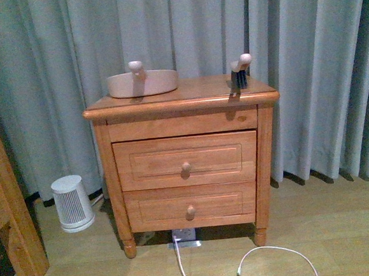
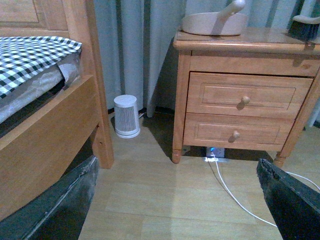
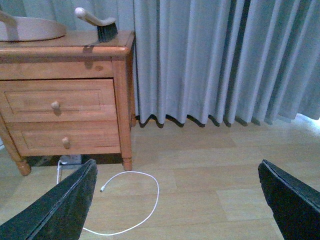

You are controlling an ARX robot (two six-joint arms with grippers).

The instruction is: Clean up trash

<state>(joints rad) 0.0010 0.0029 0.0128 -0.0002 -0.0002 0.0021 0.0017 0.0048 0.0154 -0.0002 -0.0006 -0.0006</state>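
1. Grey curtains [image 1: 194, 22] hang behind a wooden nightstand [image 1: 182, 105] that stands on a wood floor [image 1: 345, 227].
2. A pale dustpan [image 1: 143, 84] lies on the nightstand's top toward the left. A brush [image 1: 240, 76] lies near the right edge, well apart from it.
3. Both drawers are shut, and each has one round knob.
4. A white power strip [image 1: 186, 235] lies under the nightstand, and a white cable [image 1: 279, 247] curls on the floor in front of it.
5. A small white ribbed unit [image 1: 71, 204] stands on the floor between the nightstand and a bed frame [image 1: 8, 216].
6. In the left wrist view, a checked sheet [image 2: 30, 55] covers the bed.
7. The left gripper [image 2: 176, 167] is spread wide and holds nothing. Only bare floor and a cable show between its fingers [image 2: 70, 205].
8. The right gripper [image 3: 177, 165] is also spread wide and empty. The cable loop lies on the floor between its fingers [image 3: 60, 210].
9. The trash shows in none of the three views, so its place cannot be told.
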